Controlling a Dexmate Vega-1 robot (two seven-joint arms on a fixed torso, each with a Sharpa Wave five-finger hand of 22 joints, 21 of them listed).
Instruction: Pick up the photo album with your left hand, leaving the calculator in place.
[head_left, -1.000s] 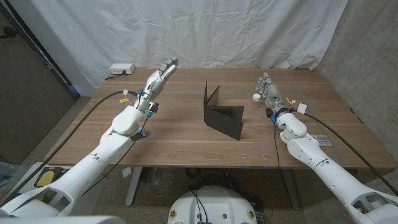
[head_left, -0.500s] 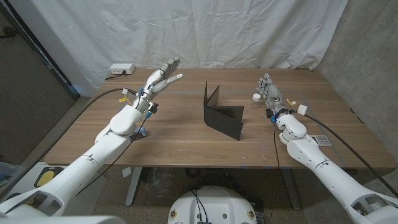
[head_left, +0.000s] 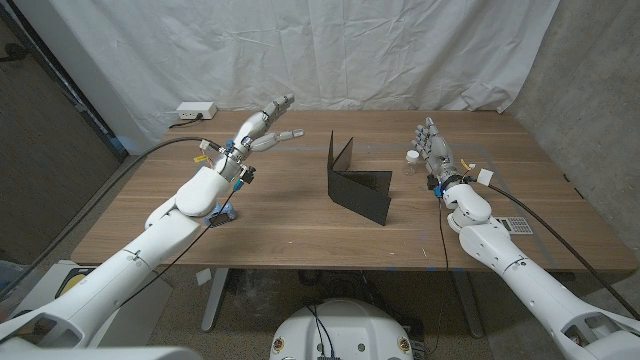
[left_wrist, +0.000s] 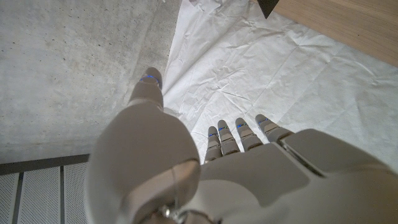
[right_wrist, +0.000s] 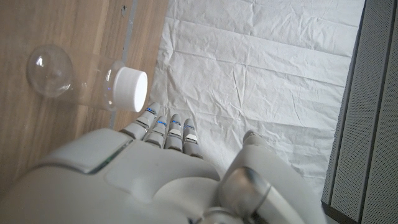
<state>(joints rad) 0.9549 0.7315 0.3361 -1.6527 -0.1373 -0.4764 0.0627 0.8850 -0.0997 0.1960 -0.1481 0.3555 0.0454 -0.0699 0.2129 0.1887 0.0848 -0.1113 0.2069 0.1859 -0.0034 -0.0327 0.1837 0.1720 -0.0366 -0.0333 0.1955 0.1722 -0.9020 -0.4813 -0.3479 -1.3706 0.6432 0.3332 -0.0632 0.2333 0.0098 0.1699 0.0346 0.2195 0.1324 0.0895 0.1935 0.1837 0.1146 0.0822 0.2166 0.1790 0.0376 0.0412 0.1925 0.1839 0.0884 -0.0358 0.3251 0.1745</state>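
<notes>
Overhead, left hand (head_left: 262, 125) raised empty, fingers spread, photo album (head_left: 358, 185) standing apart, right wrist view adds capped jar (right_wrist: 87, 81).

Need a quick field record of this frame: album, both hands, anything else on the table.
photo album: black, standing open on its edge mid-table, untouched
left hand: raised above the table's far left, fingers spread, holding nothing
right hand: upright at the table's right, holding nothing
clear bottle: white cap, beside the right hand
calculator: by the right forearm
power strip: far left corner

White glossy arms, grey-silver left hand (head_left: 262, 124) & right hand (head_left: 434, 146), black cables, yellow tags
</notes>
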